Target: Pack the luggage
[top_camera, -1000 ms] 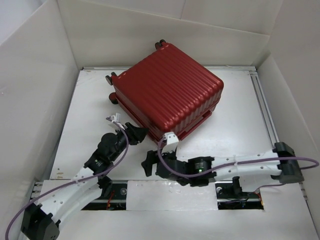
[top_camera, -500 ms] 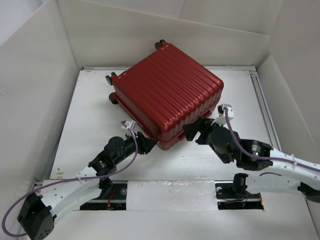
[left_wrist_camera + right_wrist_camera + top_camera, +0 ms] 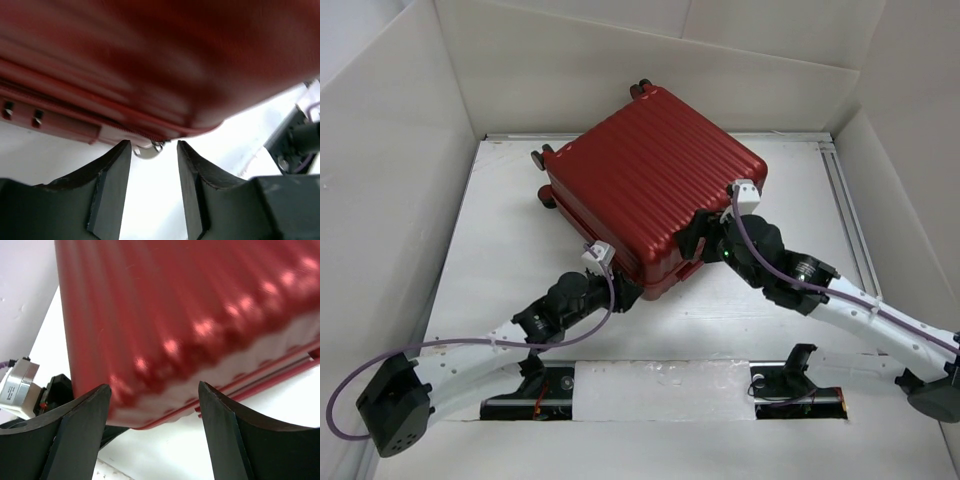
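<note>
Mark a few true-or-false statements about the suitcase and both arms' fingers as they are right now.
1. The luggage is shut, ribbed shell facing up. True.
2. It stands upright on its wheels. False: it lies flat on the table, with the wheels sticking out sideways at its far end.
3. The left fingers stand apart, with a small zipper pull just beyond their tips. True.
4. The right fingers grip a folded shirt. False: they are open and hold nothing, facing the luggage's near right side.
</note>
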### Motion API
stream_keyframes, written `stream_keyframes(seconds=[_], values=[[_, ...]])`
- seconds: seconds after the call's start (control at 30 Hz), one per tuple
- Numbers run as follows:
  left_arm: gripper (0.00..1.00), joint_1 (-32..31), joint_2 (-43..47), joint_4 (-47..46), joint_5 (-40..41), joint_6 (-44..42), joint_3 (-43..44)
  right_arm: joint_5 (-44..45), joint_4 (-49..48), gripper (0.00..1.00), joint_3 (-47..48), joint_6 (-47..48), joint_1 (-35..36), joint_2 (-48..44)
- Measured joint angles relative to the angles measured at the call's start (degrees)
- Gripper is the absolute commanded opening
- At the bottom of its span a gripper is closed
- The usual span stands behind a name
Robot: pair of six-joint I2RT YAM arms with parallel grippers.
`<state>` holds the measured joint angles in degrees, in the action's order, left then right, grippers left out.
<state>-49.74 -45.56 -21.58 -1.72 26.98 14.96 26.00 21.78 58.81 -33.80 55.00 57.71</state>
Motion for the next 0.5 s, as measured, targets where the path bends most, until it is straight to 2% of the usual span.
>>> stream_keyframes(seconds=[0.17,0.27,0.37,0.43,0.5], values=[[0.33,-0.2,-2.3,0.1,2.3,-1.3,1.6,-4.6,-3.1,0.76,0.0,1.8,-0.9,2.1],[0.25,-0.5,-3.4,-0.1,2.1,-1.7,2.3,-6.2,-3.7,0.74,0.2,2.7,-1.0,3.2],[0.13,-0.9,-4.5,-0.9,1.7,-1.9,2.7,-7.2,-4.0,0.71,1.8,3.9,-1.2,5.5],[0.00,-1.0,-5.0,-1.4,1.7,-2.2,2.8,-7.8,-4.0,0.59,3.7,5.0,-1.3,7.3],[0.00,-1.1,-5.4,-1.4,2.0,-2.4,2.9,-8.5,-4.2,0.57,6.8,6.1,-1.3,10.1]])
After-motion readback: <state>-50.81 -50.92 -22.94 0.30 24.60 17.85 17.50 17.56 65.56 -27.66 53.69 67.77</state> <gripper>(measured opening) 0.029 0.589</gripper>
